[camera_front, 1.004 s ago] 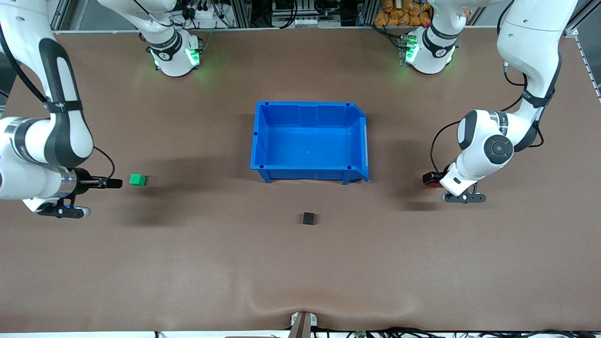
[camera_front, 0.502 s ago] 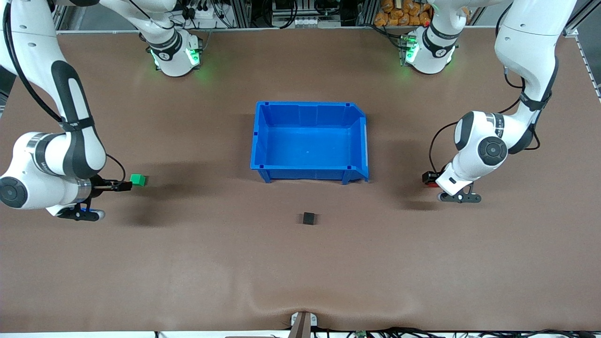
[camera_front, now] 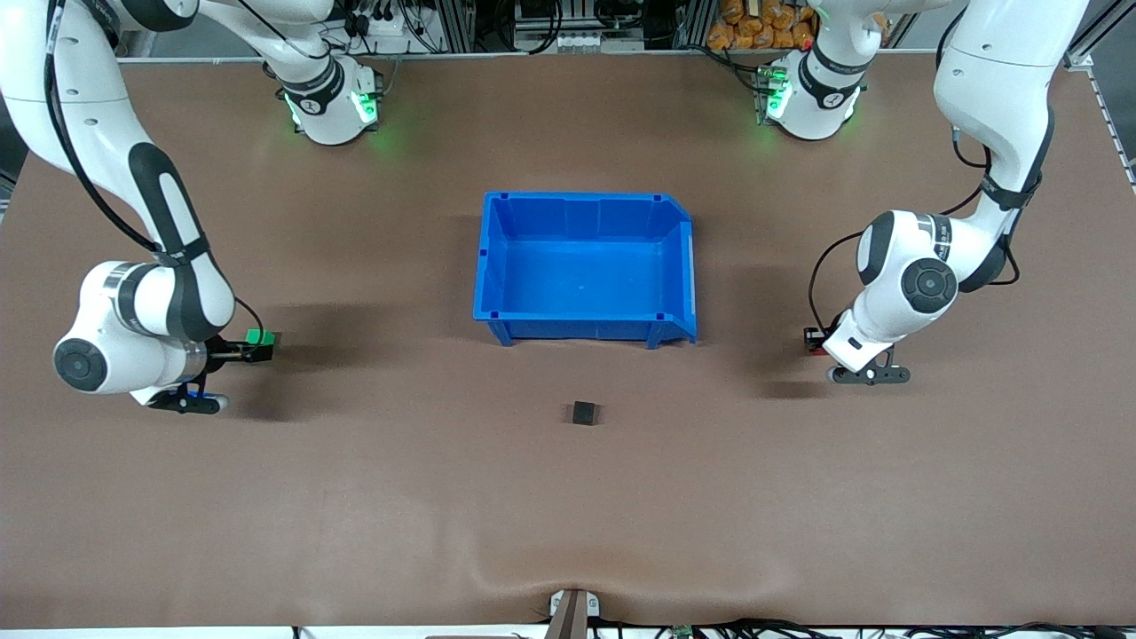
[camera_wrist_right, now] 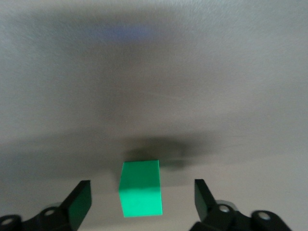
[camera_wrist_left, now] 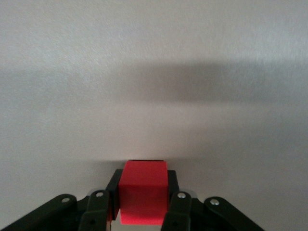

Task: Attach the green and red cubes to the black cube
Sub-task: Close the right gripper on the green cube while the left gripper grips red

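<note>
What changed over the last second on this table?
The right gripper advanced to the green cube and now straddles it, fingers open. The left gripper closed on the red cube. The black cube and blue bin stayed put.

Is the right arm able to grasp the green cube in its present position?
Probably yes. The right gripper has its jaws open on both sides of the green cube, with a gap on each side.
</note>
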Tool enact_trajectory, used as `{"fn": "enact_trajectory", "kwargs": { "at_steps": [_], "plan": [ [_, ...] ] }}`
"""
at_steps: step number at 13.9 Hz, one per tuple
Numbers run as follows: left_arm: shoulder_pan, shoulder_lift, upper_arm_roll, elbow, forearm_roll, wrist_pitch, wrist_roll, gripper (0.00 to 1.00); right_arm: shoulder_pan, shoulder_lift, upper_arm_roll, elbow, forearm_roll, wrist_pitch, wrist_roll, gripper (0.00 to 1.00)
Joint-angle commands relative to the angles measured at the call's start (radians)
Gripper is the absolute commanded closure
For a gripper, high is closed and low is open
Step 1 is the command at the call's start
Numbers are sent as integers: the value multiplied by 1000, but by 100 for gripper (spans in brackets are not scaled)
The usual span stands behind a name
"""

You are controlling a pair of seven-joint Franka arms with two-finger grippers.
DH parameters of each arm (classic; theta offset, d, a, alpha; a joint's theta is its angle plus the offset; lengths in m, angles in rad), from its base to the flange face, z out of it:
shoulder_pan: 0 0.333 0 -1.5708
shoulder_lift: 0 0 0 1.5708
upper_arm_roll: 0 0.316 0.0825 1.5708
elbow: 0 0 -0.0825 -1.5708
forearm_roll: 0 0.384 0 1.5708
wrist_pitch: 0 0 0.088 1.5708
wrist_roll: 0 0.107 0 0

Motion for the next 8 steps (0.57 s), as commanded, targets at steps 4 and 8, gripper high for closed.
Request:
{"fn": "enact_trajectory", "kwargs": {
  "at_steps": [4, 8],
  "plan": [
    [-12, -5, -28, 158, 15, -161, -232, 100, -24, 0, 13, -28, 14, 21, -2, 45],
    [-61, 53, -31, 356, 4, -353, -411, 100, -19, 0, 13, -32, 34, 12, 2, 84]
  ]
}}
